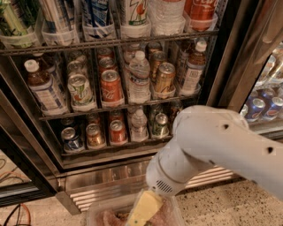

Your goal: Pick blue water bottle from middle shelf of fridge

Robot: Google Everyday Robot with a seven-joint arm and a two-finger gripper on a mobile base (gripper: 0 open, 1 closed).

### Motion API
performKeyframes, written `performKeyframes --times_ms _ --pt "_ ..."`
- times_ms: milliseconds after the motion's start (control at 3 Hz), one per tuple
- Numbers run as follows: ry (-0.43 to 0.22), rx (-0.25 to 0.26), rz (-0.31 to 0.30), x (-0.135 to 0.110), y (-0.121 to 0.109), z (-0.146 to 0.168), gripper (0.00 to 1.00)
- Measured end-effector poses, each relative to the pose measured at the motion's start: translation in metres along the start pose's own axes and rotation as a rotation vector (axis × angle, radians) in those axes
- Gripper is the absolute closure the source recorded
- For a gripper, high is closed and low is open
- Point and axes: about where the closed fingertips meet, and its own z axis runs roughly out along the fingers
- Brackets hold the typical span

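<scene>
Bottle: brown drink bottle [43,88] upright at the left end of the middle shelf [119,107], white cap up, in its clear tray; a twin bottle [192,70] stands at the right end
Neighbours: green-white can [80,90] just beside it, then red can [110,86], clear ribbed water bottle [139,77], gold can [164,77], more cans packed behind
Gripper: gripper [143,211] way down at the bottom edge, well below that shelf, before the ribbed steel base [101,183] of the fridge [219,79], over a clear tub [99,216]; spread or pressed together, cannot tell
In the way: white arm [221,145] bulks across the lower right, covering the right end of the lower rack [110,150]
Cut off: top rack's tall cans and bottles [132,13] run out past the upper edge
Hard to make out: brownish contents of the tub, back-row can labels
</scene>
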Motion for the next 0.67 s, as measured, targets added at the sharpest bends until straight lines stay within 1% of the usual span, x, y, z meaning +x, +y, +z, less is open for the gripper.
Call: performKeyframes --times_ms 333,667 --pt "-0.061 -0.014 0.054 -0.016 0.011 0.042 0.00" --pt "-0.088 0.065 0.107 -0.030 0.005 0.067 0.00"
